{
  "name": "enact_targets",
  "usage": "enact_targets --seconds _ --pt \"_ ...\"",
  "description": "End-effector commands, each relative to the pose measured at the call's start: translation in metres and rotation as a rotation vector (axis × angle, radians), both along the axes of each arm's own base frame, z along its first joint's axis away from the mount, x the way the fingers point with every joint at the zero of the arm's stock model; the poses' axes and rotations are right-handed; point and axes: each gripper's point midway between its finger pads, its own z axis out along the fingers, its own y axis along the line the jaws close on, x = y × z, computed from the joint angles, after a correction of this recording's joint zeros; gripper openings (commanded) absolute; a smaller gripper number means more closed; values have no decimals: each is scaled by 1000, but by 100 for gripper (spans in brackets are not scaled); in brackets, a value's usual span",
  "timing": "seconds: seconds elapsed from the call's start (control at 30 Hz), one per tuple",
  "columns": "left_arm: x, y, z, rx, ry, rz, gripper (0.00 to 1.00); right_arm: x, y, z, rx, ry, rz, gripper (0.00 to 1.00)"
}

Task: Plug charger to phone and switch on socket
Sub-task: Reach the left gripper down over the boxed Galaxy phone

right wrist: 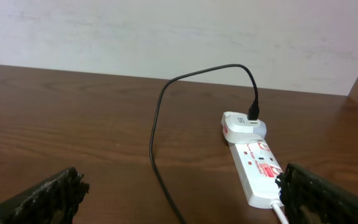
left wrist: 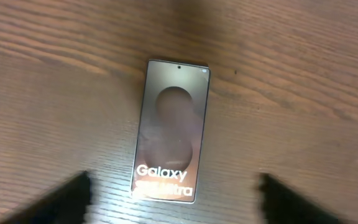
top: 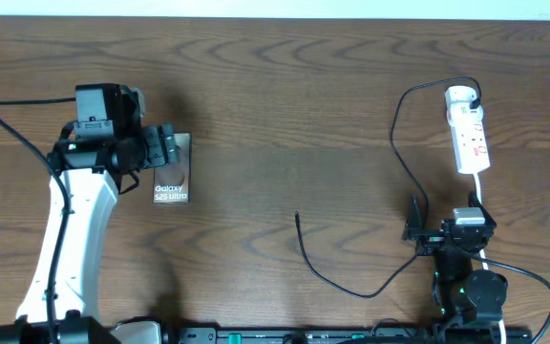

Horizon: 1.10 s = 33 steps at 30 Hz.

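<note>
The phone (top: 172, 178) lies flat at the left, a brown-black slab with white "Galaxy S25 Ultra" lettering; in the left wrist view (left wrist: 173, 127) it lies between my fingers. My left gripper (top: 165, 145) hovers over its far end, open and empty. The white socket strip (top: 470, 131) lies at the far right with a white plug at its far end, also in the right wrist view (right wrist: 253, 163). The thin black charger cable (top: 401, 143) runs from that plug down to a loose tip (top: 297, 216) at mid-table. My right gripper (top: 426, 232) is open and empty near the front right.
A white cord (top: 480, 196) leaves the strip's near end toward my right arm. Thicker black robot cables (top: 533, 277) loop at the front right and behind the left arm (top: 12, 134). A pale wall (right wrist: 166, 31) stands behind the table.
</note>
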Motion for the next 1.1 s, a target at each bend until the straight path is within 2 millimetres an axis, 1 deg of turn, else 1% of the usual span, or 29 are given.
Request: enact_targets --seconds 0.0,0.03,0.07,0.27,0.43,0.5,0.6,0.77,0.83,0.97,1.0,1.07 --pt "6 1 3 -1 -16 -5 26 0 2 0 11 0 5 99" --pt "6 1 4 -1 -19 -6 54 0 2 0 11 0 5 99" --pt "7 0 4 -4 -20 -7 98 0 2 0 11 0 5 99" --pt "8 -4 5 -26 -26 -12 98 0 2 0 11 0 5 99" --pt "13 -3 7 -11 -42 -35 98 0 2 0 11 0 5 99" --pt "14 -3 6 -13 -21 -35 98 0 2 0 11 0 5 99" --pt "16 -2 5 -12 57 -42 98 0 2 0 11 0 5 99" --pt "26 7 0 18 172 -27 98 0 2 0 11 0 5 99" --pt "30 7 -3 14 210 -27 98 0 2 0 11 0 5 99" --pt "31 7 -18 4 304 -28 98 0 2 0 11 0 5 99" --pt "30 7 -28 1 336 -28 98 0 2 0 11 0 5 99" --pt "28 7 -36 -2 364 -29 98 0 2 0 11 0 5 99"
